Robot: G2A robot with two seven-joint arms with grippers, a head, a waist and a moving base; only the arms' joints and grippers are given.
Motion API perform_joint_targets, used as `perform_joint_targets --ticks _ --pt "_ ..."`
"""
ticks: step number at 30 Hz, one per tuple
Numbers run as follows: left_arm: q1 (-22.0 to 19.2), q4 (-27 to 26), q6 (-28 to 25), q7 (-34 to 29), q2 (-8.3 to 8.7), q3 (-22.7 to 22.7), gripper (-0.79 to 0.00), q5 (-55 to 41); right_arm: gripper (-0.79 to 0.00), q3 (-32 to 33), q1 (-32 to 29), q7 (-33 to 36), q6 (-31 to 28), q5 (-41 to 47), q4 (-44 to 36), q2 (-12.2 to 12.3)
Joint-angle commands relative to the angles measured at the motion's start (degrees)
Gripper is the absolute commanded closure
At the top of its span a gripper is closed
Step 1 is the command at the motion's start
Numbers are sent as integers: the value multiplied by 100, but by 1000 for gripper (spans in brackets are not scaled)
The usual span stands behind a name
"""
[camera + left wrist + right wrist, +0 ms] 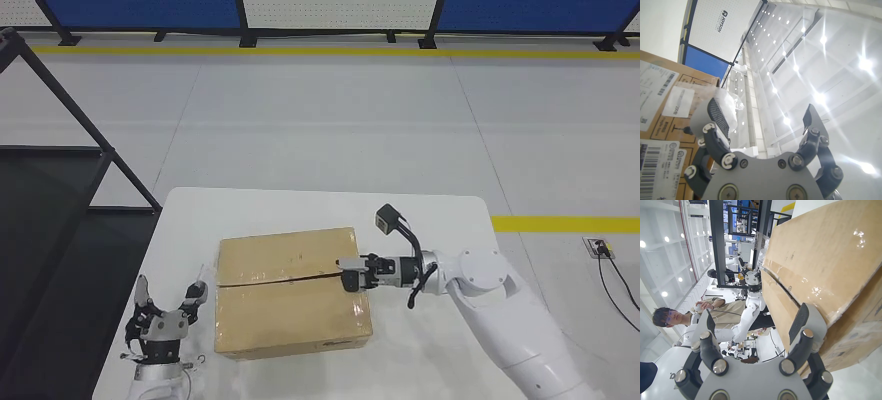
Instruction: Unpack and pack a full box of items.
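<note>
Right tool [346, 274], wide at the seam [285, 279] of the box [290, 310], could shove it toward the worktop [430, 220] edge; left tool [168, 296] wide too

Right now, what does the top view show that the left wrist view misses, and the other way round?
Top view adds: the white table, the box with its closed top and middle seam, and the right arm's fingers at that seam's end. Left wrist view adds: barcode labels on the box's side, crumpled clear plastic by one finger, ceiling lights. Shared: the box and the left arm's fingers, spread open beside it.
</note>
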Motion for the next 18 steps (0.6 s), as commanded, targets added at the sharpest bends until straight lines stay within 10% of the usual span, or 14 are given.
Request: perform_joint_targets --ticks 1,13,16,18 --pt "-30 23 99 63 -7 -11 -785 -77 -785 -48 33 3 -3 11 22 -17" --pt "-312 78 752 -1 -6 -202 -785 -510 -785 -234 153 -14 42 -81 161 -78" --pt "-293 76 855 12 1 -257 -391 -414 -785 -221 139 -11 32 -74 161 -77" --pt "-280 96 954 35 6 -254 -348 -275 -785 -209 132 -9 27 -62 157 -76"
